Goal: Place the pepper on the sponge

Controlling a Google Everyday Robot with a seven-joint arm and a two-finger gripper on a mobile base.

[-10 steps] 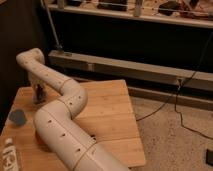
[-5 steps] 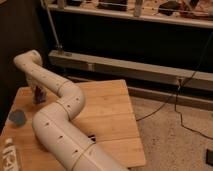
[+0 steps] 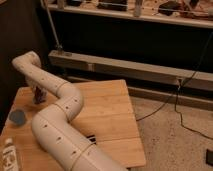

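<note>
While the gripper hung low over the far left of the table, no sponge showed; whether the pepper was between its fingers could not be told, nor could its grip.

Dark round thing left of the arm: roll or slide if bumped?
Dark round object looks flat and low on the table, so likely slides, not rolls. Small, so probably light. Gripper hangs just beyond it, at the table's left.

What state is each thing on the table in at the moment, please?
Gripper: low over the left side of the table, pointing down.
Round blue disc: flat on the table, nothing touching it.
Bottle: at the near left corner, untouched.
Pepper: can't tell whether it is between the gripper's fingers, nor whether they are open or closed.
Sponge: not visible.
</note>
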